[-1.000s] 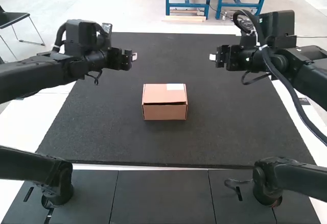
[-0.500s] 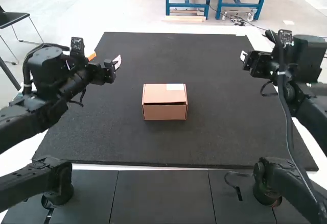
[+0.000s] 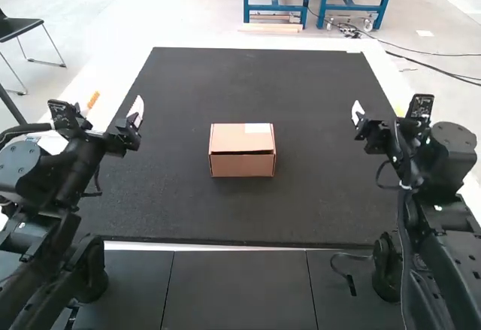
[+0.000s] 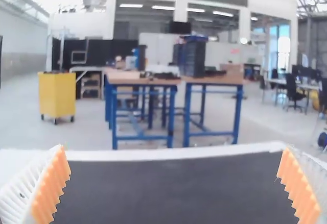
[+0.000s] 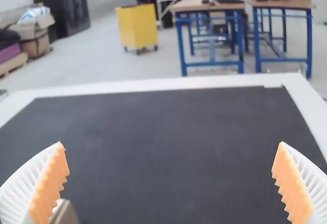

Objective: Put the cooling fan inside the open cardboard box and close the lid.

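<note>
Looks basically done from where I stand. The cardboard box [image 3: 242,149] sits mid-mat on the black mat [image 3: 323,195]. Its lid [image 3: 242,136] is down and flush, with a white label [image 3: 257,128] on top. No cooling fan is out on the mat, so my read is that it's inside. Can't confirm, the lid hides the contents.

Over at the mat's left edge, the left gripper [image 3: 116,106] is well apart from the box, fingers spread wide with nothing held. The left wrist view agrees: orange pads [image 4: 48,193] far apart, bare mat between. At the mat's right edge, the right gripper [image 3: 374,113] is likewise clear of the box, wide open and empty.

Left to do: nothing obvious. There's a thin dark seam along the lid's front edge. The flap is probably seated, but that's hard to judge from above, so it may want a press.

Unclear: a small brownish corner [image 5: 64,215] beside one right finger, cut off by the frame. Can't tell what it is.
</note>
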`<control>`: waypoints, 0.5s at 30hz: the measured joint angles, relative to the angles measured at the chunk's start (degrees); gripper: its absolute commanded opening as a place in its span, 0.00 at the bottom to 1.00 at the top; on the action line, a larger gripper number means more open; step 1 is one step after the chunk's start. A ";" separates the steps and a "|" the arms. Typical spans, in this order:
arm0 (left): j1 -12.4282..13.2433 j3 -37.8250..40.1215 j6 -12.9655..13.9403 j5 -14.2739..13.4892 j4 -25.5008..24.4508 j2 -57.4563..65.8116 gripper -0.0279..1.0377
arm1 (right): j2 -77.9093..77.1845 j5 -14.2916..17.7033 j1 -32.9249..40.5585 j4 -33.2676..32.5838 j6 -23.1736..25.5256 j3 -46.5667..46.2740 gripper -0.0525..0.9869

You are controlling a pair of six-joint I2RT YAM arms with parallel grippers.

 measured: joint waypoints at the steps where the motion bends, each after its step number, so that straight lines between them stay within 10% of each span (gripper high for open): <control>1: 0.00 -0.55 0.00 0.68 0.02 -0.94 0.92 | -1.62 -0.02 0.00 0.42 0.04 -1.05 0.92; 15: 6.03 -7.58 0.00 8.81 1.27 -2.73 0.93 | -12.48 0.09 0.63 1.70 1.84 -10.14 0.92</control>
